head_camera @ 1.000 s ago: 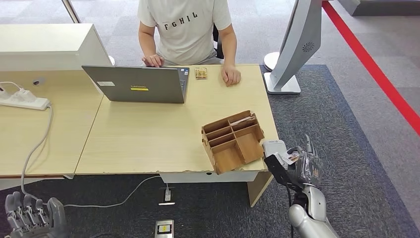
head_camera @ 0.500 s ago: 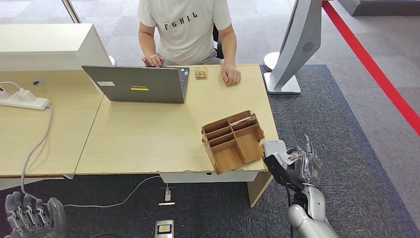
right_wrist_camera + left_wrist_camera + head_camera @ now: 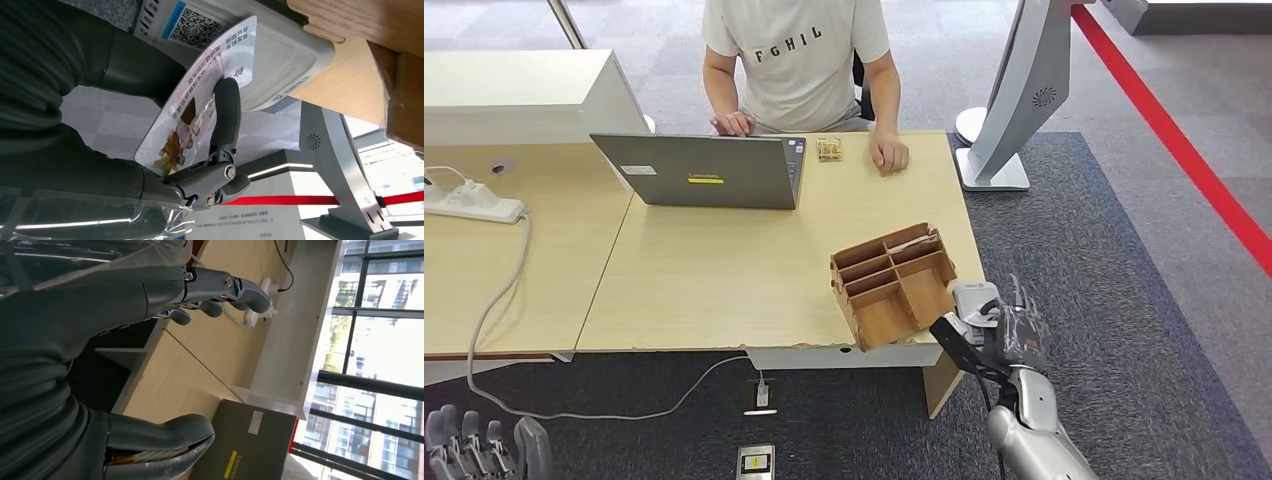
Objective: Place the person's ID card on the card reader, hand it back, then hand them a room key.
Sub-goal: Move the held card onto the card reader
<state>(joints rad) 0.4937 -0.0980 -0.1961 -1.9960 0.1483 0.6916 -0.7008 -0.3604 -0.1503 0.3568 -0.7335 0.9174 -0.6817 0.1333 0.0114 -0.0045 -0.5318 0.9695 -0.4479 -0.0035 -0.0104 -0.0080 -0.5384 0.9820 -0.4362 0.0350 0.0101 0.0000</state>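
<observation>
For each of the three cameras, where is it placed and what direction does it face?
Head view: high on the body, facing forward and down at the desk; both hands show.
Left wrist view: behind the left hand, facing along the desk to the laptop.
Right wrist view: behind the right hand, facing the printed card held in front of the card reader.
Head and left wrist views share the laptop.
</observation>
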